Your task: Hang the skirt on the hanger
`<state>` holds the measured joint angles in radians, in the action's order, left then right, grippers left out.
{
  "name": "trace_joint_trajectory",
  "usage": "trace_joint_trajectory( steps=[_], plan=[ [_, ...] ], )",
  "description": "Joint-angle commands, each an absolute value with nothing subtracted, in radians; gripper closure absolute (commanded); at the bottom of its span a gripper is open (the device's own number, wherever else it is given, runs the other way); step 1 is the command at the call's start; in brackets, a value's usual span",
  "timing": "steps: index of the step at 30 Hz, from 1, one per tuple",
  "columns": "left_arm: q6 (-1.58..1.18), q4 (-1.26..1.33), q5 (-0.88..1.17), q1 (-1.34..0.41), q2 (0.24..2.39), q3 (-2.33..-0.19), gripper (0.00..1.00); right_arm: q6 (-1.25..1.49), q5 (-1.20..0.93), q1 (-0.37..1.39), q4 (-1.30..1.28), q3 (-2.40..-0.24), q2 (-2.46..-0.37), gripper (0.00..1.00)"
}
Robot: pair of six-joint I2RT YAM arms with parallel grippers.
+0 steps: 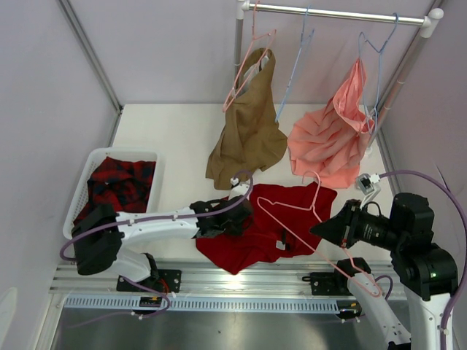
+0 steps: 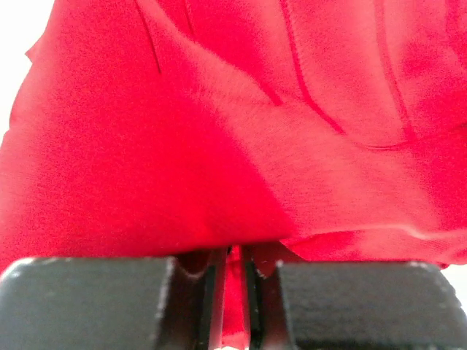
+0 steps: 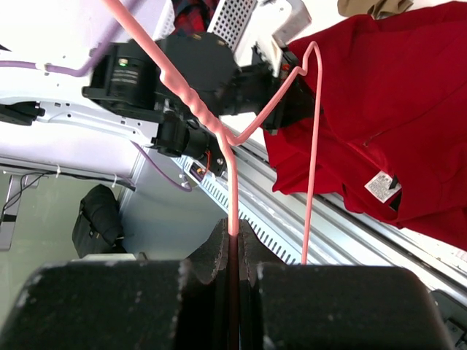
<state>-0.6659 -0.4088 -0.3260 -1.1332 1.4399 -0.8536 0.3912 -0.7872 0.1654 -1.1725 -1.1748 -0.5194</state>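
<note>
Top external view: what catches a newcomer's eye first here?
The deep-red skirt sprawled at the near edge of the table, with the left gripper pinching its cloth. Just right of it, the right gripper clamps the pale-pink hanger, which reaches over the skirt. Behind, a tan garment and a salmon-pink garment hang from the rail.

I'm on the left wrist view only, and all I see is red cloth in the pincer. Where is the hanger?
Observer: The right pincer is shut on the hanger, holding it over the skirt's right half.
Operator: Is the skirt off the table?
Observer: No, it lies rumpled on the table near the front edge.
Operator: Anything close behind it?
Observer: A tan garment hangs from the rail, its hem just behind the skirt.
</note>
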Motion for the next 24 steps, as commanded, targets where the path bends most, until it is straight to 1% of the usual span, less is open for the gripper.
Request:
trace_joint_trajectory(
  steps=[1,4,5,7,11,15,16,17,18,20,21,24],
  plan=[
    [-0.678,-0.394,-0.301,-1.135,1.365,-0.864,0.9,0.39,-0.827,0.169,-1.177,-1.164,-0.512,1.0],
    [-0.684,-0.385,-0.267,-1.128,1.335,-0.851,0.92,0.402,-0.862,0.17,-1.172,-1.155,-0.505,1.0],
    [-0.689,-0.377,-0.261,-1.123,1.327,-0.841,0.96,0.406,-0.87,0.169,-1.17,-1.154,-0.502,1.0],
    [-0.693,-0.373,-0.247,-1.118,1.313,-0.833,1.0,0.408,-0.882,0.17,-1.175,-1.146,-0.502,1.0],
    [-0.695,-0.367,-0.227,-1.114,1.299,-0.804,1.0,0.402,-0.873,0.17,-1.203,-1.118,-0.489,1.0],
    [-0.684,-0.37,-0.206,-1.112,1.311,-0.795,0.9,0.388,-0.853,0.169,-1.239,-1.115,-0.48,1.0],
    [-0.683,-0.373,-0.213,-1.114,1.321,-0.792,0.86,0.387,-0.848,0.167,-1.249,-1.111,-0.48,1.0],
    [-0.683,-0.373,-0.215,-1.114,1.321,-0.792,0.86,0.385,-0.847,0.167,-1.249,-1.111,-0.477,1.0],
    [-0.68,-0.368,-0.216,-1.114,1.328,-0.785,0.81,0.387,-0.848,0.167,-1.246,-1.106,-0.476,1.0],
    [-0.673,-0.362,-0.221,-1.114,1.336,-0.788,0.74,0.39,-0.853,0.166,-1.243,-1.104,-0.474,1.0],
    [-0.669,-0.364,-0.222,-1.115,1.342,-0.793,0.69,0.39,-0.853,0.166,-1.243,-1.104,-0.474,1.0],
    [-0.66,-0.367,-0.23,-1.115,1.364,-0.805,0.67,0.384,-0.847,0.164,-1.239,-1.1,-0.474,1.0]
  ],
)
